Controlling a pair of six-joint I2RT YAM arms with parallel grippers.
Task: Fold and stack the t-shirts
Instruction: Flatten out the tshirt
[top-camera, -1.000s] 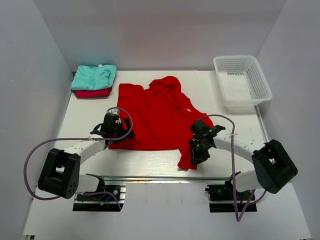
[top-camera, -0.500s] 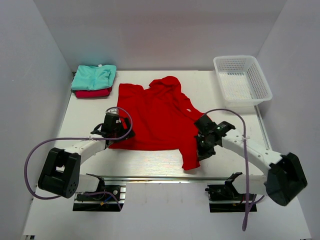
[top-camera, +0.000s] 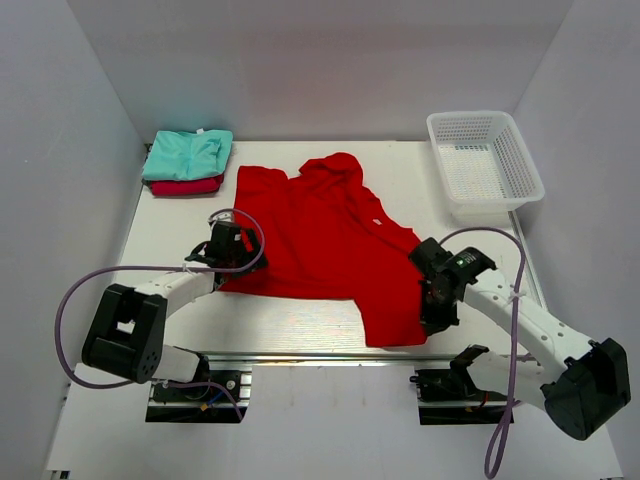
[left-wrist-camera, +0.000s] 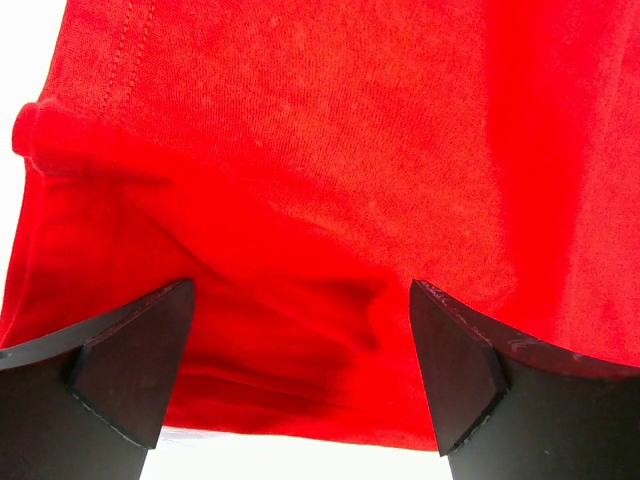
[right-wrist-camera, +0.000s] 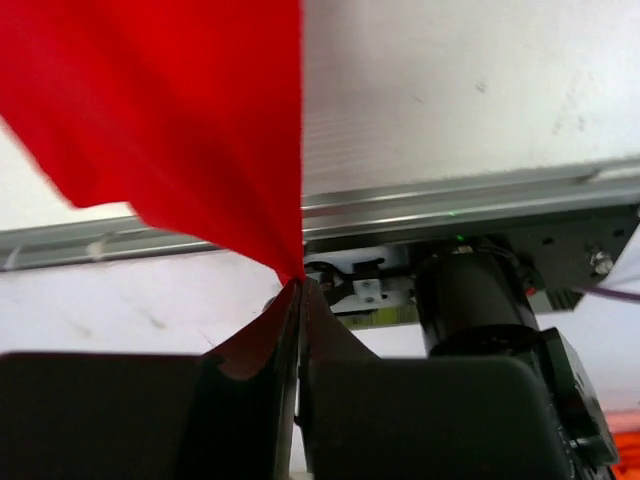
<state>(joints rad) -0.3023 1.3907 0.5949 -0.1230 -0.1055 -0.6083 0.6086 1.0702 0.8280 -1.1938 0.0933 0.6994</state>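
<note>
Right fingers (right-wrist-camera: 255, 342) pinched shut on red t-shirt (top-camera: 320, 235) corner, lower right | left fingers (left-wrist-camera: 130, 365) spread wide over hem, centre-left | shirt mid-bench (top-camera: 300, 325) | advice: clamp left hem, lift both corners evenly.

I see the large bright red cloth t-shirt (top-camera: 320, 240) spread out, left gripper (top-camera: 232, 250) at its near-left edge, right gripper (top-camera: 437, 305) at its near-right corner; far left, a mint-green cloth shirt (top-camera: 188, 153) lies atop a crimson-pink cloth shirt (top-camera: 185, 186).

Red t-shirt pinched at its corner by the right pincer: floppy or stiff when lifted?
Probably floppy: the red t-shirt drapes from the shut right pincer. Likely light, since that thin pinch holds it. It may bunch rather than slide flat; creases show by the open left pincer.
</note>
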